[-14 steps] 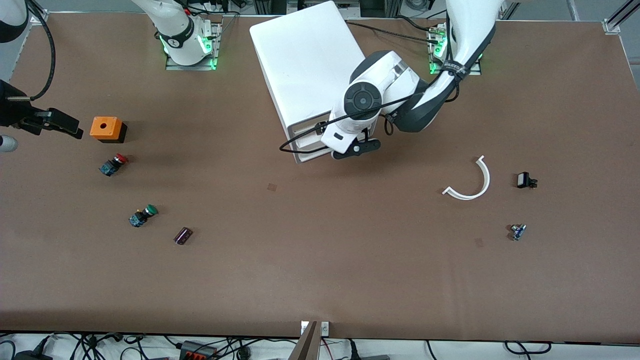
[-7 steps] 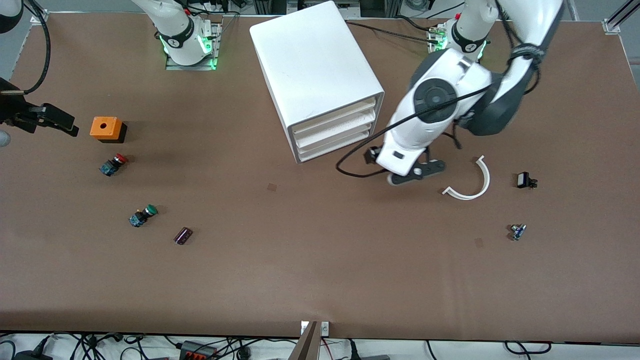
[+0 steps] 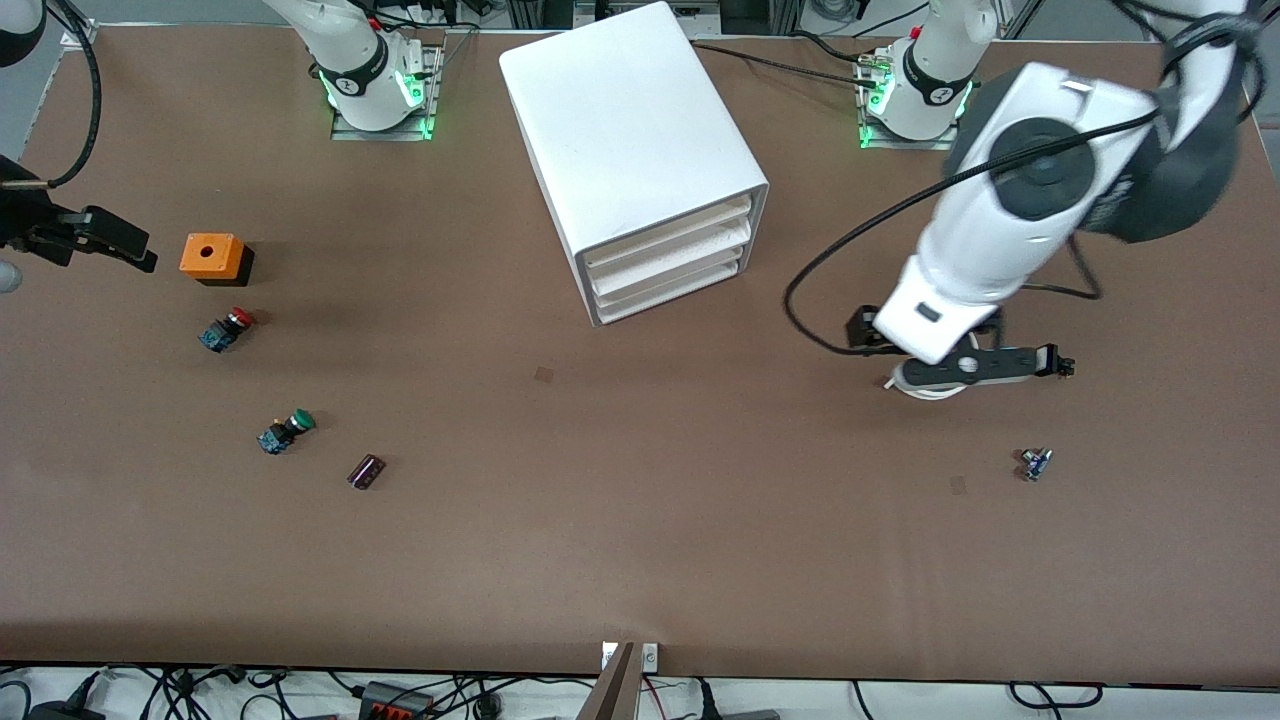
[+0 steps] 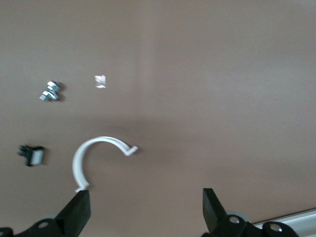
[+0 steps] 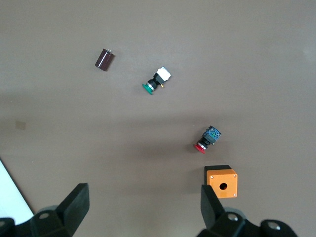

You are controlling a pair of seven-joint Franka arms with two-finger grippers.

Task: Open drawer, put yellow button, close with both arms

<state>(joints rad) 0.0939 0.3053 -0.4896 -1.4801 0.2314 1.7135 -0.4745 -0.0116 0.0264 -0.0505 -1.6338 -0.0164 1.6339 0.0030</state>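
Two white Franka arms work over a brown table (image 3: 640,560), whose biggest load is a white three-drawer cabinet (image 3: 625,120) standing between the two bases, its front turned toward the front camera and angled to the left arm's end. The left arm (image 3: 1000,230) reaches out over that end of the table, and the left gripper (image 3: 975,365) (image 4: 144,210) hangs with its jaws wide apart and nothing between them, over a white C-shaped clip (image 4: 91,158). The right gripper (image 3: 110,240) (image 5: 143,207) hovers at the right arm's end of the table, jaws also spread and empty, just beside an orange box with a round hole (image 3: 212,255). The drawer (image 3: 668,227), uppermost of the three, sits pushed in flush with the two lower drawers (image 3: 668,262). Nearer the front camera than the orange box lies a red-capped button (image 3: 227,328), then, nearer again, a green-capped button (image 3: 285,431) and a dark purple cylinder (image 3: 366,471) beside it. Near the clip, toward the left arm's end, lies a small black switch (image 4: 32,155), and nearer the camera a little cluster of metal nuts (image 3: 1035,463).
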